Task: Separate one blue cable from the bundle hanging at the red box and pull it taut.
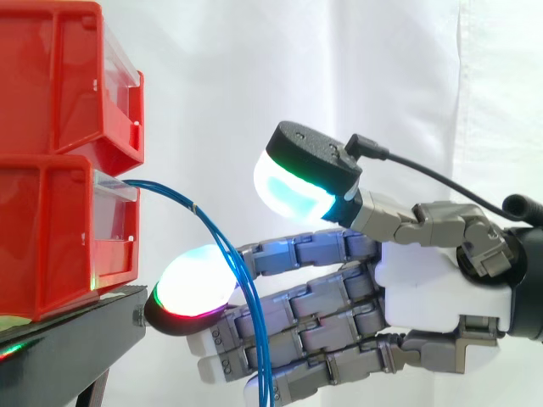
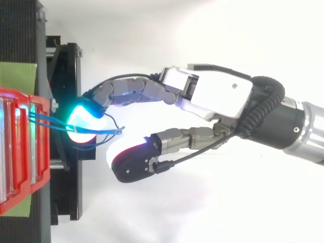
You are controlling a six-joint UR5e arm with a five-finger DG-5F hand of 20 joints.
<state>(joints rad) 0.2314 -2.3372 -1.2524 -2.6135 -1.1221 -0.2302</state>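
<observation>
Blue cable strands (image 1: 265, 365) look light, limp, slippery, drooping from the red box (image 1: 59, 229) at nine o'clock of the hand (image 1: 441, 280), which is spread, thumb (image 1: 297, 182) lifted. I'd pinch one mid-arc.

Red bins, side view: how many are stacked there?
2: the upper bin sits on the lower bin, where the blue cables come out. More may be hidden past the left or top edge.

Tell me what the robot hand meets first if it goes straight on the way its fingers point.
The blue cables: the robot hand points at them and seems to reach among them, though depth is unclear. Just beyond come the black stand and the lower red bin.
</observation>
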